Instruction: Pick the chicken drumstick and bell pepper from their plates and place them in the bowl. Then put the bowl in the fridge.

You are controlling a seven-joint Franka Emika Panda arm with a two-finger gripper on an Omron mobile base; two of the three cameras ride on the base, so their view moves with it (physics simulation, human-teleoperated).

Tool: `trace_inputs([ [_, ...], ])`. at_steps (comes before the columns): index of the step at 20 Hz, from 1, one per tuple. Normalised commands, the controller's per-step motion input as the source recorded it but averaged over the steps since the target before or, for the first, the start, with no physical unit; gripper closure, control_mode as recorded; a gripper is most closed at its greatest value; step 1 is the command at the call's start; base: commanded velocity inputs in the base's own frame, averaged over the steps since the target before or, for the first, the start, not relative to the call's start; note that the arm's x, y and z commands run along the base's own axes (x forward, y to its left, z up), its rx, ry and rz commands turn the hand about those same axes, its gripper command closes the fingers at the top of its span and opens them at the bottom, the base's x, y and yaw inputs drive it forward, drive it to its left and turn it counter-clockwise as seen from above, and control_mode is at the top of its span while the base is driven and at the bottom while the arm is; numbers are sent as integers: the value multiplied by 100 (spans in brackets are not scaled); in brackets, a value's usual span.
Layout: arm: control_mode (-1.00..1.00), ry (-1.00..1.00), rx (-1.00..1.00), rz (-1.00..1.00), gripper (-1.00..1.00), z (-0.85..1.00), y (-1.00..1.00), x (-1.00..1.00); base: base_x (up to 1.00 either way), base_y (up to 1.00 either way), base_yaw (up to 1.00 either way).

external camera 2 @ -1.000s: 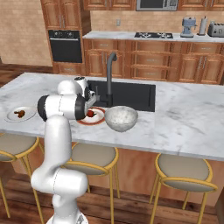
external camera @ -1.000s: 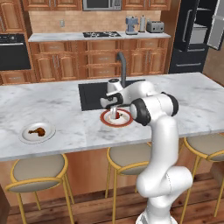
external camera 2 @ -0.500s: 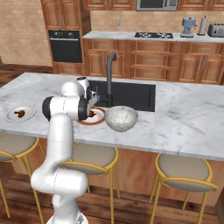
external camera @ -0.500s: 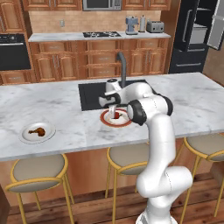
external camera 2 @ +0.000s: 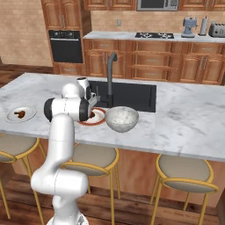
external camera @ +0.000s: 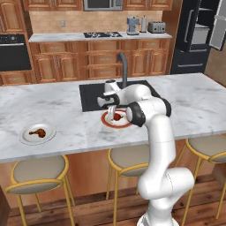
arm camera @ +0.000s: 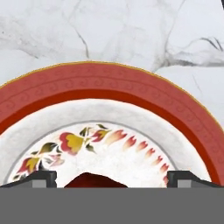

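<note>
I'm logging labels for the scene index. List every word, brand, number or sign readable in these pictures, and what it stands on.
None can be read.
The red-rimmed plate carries only a scroll border and painted flowers, no lettering.
The microwave, wall oven and fridge show no readable marks; any there are too small to tell.

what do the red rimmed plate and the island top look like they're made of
Red-rimmed plate: likely glazed ceramic, given its smooth white centre, painted flowers and patterned band. Island top: looks like polished marble or a marble-look stone, white with grey veins.
</note>
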Motion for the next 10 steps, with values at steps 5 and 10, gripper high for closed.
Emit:
trace_inputs([
  [5,-100,0,-1,0,-100,-15,-10,0,0,0,0],
  [10,-100,0,-2,0,-100,-12,-17,0,0,0,0],
])
